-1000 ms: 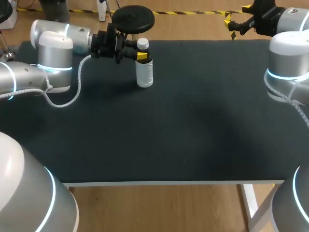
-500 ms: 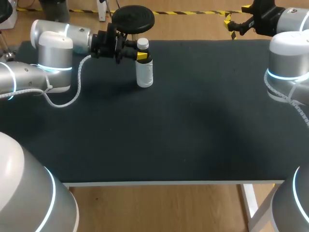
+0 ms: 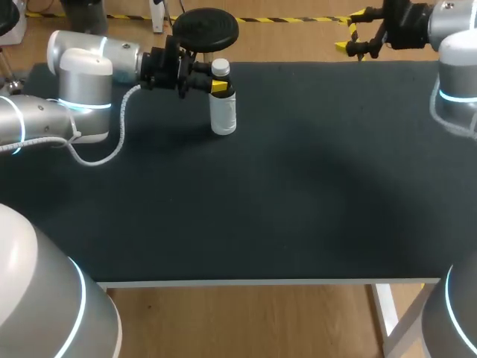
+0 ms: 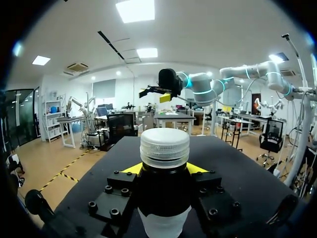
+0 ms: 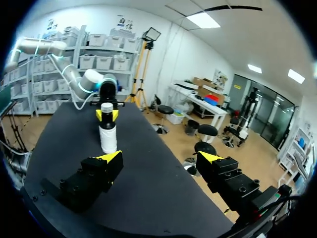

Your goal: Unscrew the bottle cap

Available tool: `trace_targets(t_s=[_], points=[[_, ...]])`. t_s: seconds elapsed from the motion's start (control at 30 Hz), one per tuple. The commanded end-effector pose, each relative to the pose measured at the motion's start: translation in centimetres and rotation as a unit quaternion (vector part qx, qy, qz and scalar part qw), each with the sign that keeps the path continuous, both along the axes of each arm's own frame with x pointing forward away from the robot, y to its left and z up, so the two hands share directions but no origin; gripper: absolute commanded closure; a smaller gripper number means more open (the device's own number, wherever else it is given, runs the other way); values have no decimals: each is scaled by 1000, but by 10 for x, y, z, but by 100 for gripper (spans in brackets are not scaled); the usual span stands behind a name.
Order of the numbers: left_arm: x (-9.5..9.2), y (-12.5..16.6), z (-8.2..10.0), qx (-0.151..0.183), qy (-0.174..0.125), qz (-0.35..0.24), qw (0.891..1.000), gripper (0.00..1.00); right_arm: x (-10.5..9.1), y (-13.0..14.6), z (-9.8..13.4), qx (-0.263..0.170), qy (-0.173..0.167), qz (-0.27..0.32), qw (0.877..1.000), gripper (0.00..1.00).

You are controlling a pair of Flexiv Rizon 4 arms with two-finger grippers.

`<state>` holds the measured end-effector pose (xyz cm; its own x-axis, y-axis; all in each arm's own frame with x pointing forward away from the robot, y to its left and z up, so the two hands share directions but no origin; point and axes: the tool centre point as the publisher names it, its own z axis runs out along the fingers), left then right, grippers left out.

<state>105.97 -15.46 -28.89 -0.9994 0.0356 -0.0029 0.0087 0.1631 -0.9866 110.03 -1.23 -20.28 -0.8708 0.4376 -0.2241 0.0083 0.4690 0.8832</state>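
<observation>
A white bottle with a white screw cap stands upright on the black table at the back left. My left gripper comes in level from the left and is shut on the bottle just under the cap. In the left wrist view its yellow fingertips press both sides of the bottle, with the ribbed cap above them. My right gripper hangs open over the table's back edge at the right, far from the bottle. From the right wrist view the right gripper is empty and faces the bottle.
A black round stool stands just behind the table's back edge near the bottle. A white cable loops from my left arm onto the table at the left.
My right arm has shifted, and its gripper now sits a little further left and back along the table's back edge. The left gripper and the bottle have not moved.
</observation>
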Motion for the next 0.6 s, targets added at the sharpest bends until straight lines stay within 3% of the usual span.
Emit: trace_targets(t_s=[0.03,0.2,0.6], points=[[2,0,-1,-1,1,-3,1000,100,14,14,-1,-54,68,161,983,0],[2,0,-1,-1,1,-3,1000,100,17,35,-9,-67,74,199,975,0],[2,0,-1,-1,1,-3,1000,100,22,68,-29,-39,110,244,963,0]])
